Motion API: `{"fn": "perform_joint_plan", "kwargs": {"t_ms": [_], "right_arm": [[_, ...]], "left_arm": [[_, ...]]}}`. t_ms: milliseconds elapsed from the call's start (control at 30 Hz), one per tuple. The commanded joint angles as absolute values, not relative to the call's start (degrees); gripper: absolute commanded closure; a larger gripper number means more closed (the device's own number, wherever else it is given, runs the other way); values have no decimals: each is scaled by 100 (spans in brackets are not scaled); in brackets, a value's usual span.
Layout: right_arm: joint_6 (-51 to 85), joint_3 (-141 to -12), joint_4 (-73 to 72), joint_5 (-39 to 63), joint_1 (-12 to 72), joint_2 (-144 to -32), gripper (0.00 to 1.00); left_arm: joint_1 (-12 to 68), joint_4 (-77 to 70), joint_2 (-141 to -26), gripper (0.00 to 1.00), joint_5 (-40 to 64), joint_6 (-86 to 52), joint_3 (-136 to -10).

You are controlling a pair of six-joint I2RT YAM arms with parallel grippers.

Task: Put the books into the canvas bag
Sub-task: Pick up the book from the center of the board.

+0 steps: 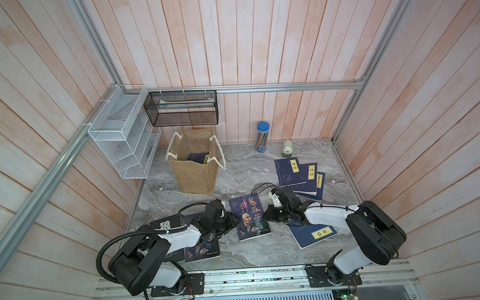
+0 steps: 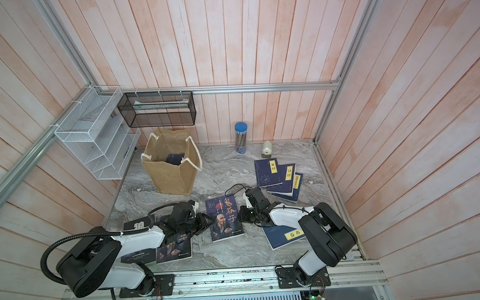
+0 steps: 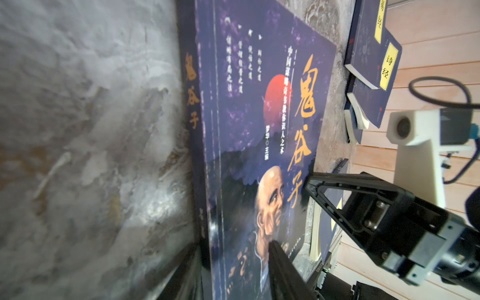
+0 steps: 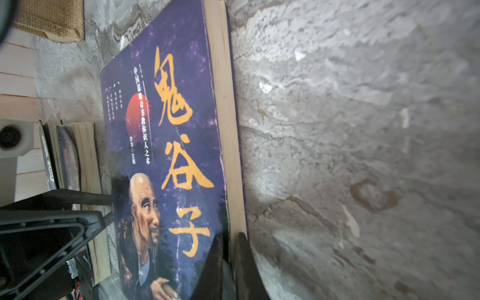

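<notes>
Closest to the robot's base, the left arm (image 1: pixel 178 236) lies low over two books: a black book (image 1: pixel 164 224) with a big white character and a second portrait book (image 1: pixel 202 251). Both lie flat on the counter (image 1: pixel 253 256), partly hidden under the arm. On the other side the right arm (image 1: pixel 327 215) hangs over a labelled navy book (image 1: pixel 314 234), also flat.

Between them is the middle portrait book (image 1: pixel 249 219), with a dark purple cover, orange title and a bald old guy, face up on the marble. The left jaws are at its spine side and partly open. In the left wrist view one finger (image 3: pixel 283 272) is over the cover and the other is down by the counter past the spine. That gap is wider than the book, so they're straddling it, not pinching, as far as I can see. The right jaws are at the page-edge side and look narrow. One finger (image 4: pixel 245 265) is on the counter side and the other is on the cover, closed down on that edge.

Further back on the right there's a fan of three navy books (image 1: pixel 289 173), overlapping. The canvas bag (image 1: pixel 195 175) stands upright back left with its mouth open, well apart from the middle portrait book, and there's a dark book in the bag (image 1: pixel 196 157). By the back wall are a blue-capped pencil tube (image 1: pixel 262 137) and a small pale sharpener-looking thing (image 1: pixel 287 148). Up on the walls above the bag are a white wire rack (image 1: pixel 123 143) and a black mesh basket (image 1: pixel 182 107).
</notes>
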State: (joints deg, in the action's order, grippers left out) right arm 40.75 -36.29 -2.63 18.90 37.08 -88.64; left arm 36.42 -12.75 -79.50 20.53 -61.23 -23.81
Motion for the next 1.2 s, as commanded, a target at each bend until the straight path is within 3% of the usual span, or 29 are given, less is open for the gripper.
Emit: {"fn": "perform_joint_plan", "kwargs": {"t_ms": [0, 467, 733, 900, 1167], "right_arm": [[4130, -3457, -186, 2042, 3903, -8948, 91], [4174, -3335, -260, 2083, 3910, -8804, 92], [4109, -3381, -70, 1963, 3903, -8551, 91], [4010, -3680, 244, 1736, 3894, -8212, 80], [3684, -4764, 870, 1290, 3894, -7952, 69]], "left_arm": [[3768, -1865, -7565, 57, 2668, -6235, -2731], [3805, -2255, -7885, 60, 2751, -6525, -2740], [3814, -1751, -7810, 84, 2552, -6149, -3027], [3772, -694, -7568, 94, 2296, -5368, -3576], [3459, 1089, -6769, 97, 1509, -3785, -4636]]}}
